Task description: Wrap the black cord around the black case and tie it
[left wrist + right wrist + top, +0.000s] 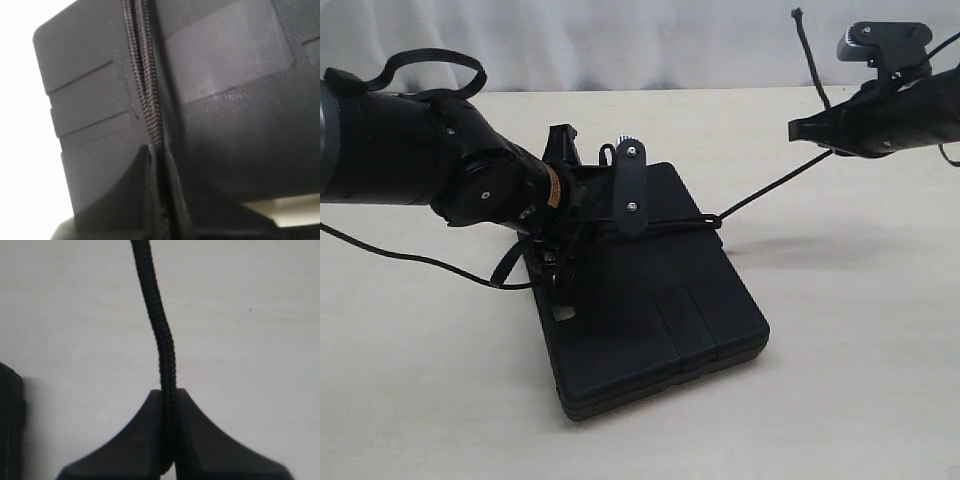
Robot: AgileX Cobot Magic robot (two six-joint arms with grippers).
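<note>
1. On the pale tabletop (840, 380), near the middle of the exterior view, the black case (660, 300) is seen lying flat, lid up, one corner turned toward the camera.
2. The black cord (770, 185) is laid across the far part of the lid. A small knot is seen at the case's right edge.
3. From that knot the cord is drawn taut, upward and to the right, clear of the tabletop, to the right gripper (815, 132). Beyond the gripper the loose end is carried upward and is finished with a small knotted tip.
4. Right wrist view: the right gripper (169, 392) is closed, with the cord (160, 330) pinched between both fingertips. The tabletop (250, 315) lies underneath it. A dark edge, probably the case (10, 415), is caught at one side.
5. The left gripper (630, 222) is held low over the lid's far left part, where the cord crosses.
6. Left wrist view: the left gripper (159, 150) is closed on the cord (147, 90), with no gap visible between the fingertips. What look like two strands are seen side by side, running away from the tips across the lid (240, 125). Ribbed panels are seen on one side of the cord and a smooth rectangular panel on the other.
</note>
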